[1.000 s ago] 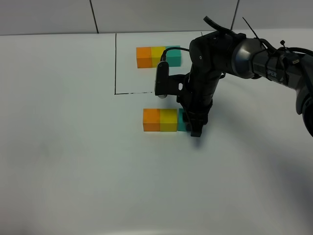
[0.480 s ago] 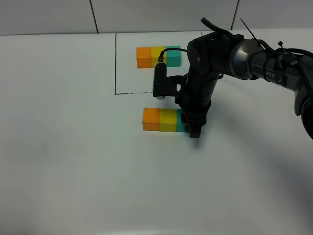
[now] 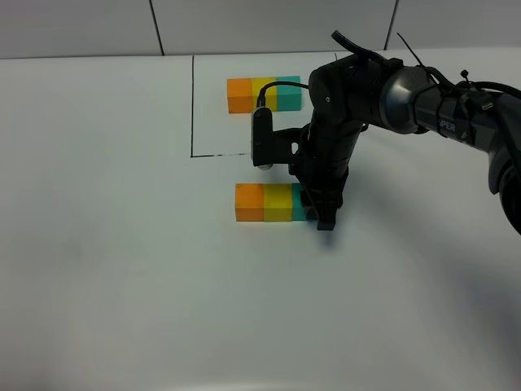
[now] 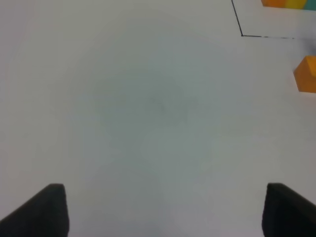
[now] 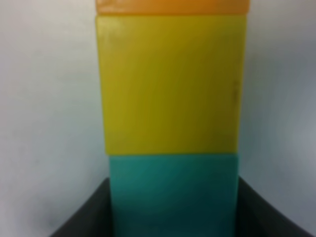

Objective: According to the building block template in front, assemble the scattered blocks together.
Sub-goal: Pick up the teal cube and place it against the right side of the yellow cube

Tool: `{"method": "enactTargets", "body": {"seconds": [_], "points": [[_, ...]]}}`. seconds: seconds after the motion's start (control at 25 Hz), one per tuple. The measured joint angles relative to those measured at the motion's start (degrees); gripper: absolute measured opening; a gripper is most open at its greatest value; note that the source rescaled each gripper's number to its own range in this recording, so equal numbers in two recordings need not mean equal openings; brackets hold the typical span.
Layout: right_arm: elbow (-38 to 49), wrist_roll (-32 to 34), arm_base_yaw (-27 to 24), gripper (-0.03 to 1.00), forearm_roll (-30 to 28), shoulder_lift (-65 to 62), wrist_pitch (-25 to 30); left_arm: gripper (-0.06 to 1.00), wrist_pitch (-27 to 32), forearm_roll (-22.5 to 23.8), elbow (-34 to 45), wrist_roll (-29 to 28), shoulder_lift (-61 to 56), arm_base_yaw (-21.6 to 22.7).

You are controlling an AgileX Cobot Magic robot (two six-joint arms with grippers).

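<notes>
The template, a joined orange-yellow-teal row, lies at the back inside a black drawn outline. In front of it the orange cube, yellow cube and teal cube sit touching in one row. My right gripper points down at the row's right end and is shut, its fingers together against the teal cube, with the yellow cube beyond. My left gripper is open and empty over bare table; the orange cube shows at that view's edge.
The white table stretches wide to the left and front of the rows. The right arm's body and cable hang over the template's right side. A tiled wall borders the back.
The right gripper has shifted slightly left with the teal cube, and the whole three-cube row has slid a little to the left.
</notes>
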Motion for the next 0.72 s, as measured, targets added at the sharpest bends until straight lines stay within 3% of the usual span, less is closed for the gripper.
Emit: {"method": "enactTargets", "body": {"seconds": [0.72], "points": [[0.0, -0.3, 0.0, 0.02, -0.2, 0.0, -0.1, 1.00, 0.0, 0.0, 0.0, 0.0, 0.0, 0.0]]}}
